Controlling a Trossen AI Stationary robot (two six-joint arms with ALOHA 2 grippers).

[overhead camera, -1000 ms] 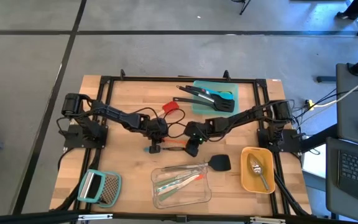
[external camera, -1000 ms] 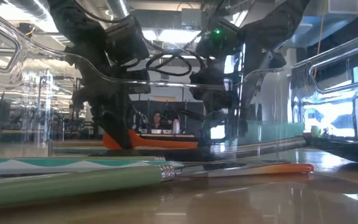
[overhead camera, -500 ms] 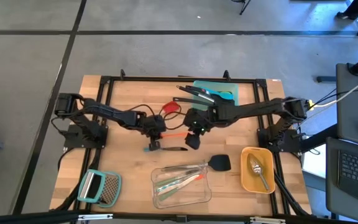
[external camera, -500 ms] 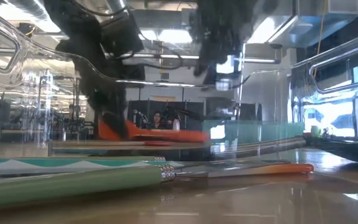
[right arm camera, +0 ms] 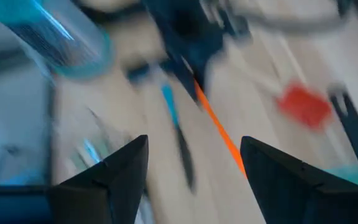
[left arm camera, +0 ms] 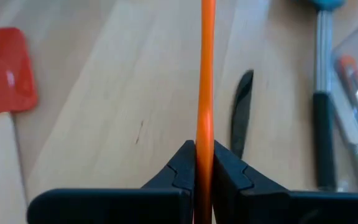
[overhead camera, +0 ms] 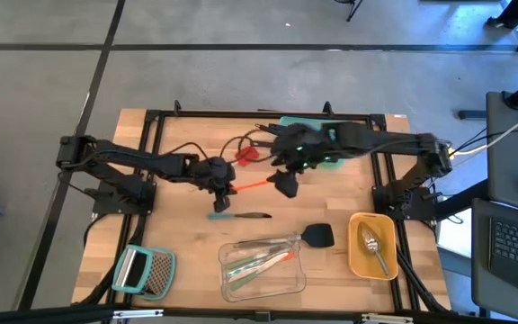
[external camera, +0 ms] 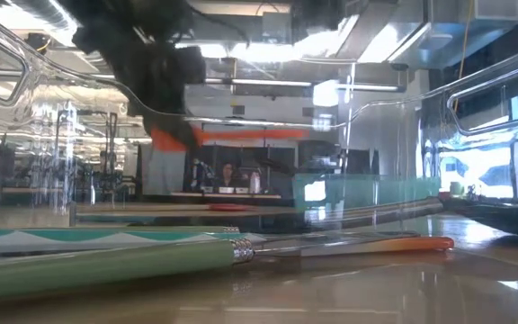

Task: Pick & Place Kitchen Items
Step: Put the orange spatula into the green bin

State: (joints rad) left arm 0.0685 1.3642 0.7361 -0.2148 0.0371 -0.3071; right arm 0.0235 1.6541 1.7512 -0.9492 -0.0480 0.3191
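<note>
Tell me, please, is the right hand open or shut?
Open: the right hand shows its two fingers wide apart with nothing between them.

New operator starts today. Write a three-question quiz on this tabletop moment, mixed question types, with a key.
1. True or false: the left gripper has its jaws shut on the orange tool.
2. The silver spoon lies in: A) clear container, B) yellow container, C) teal container.
3. Fill in: the right gripper has its jaws ____.

Key: 1 true; 2 B; 3 open.
</note>
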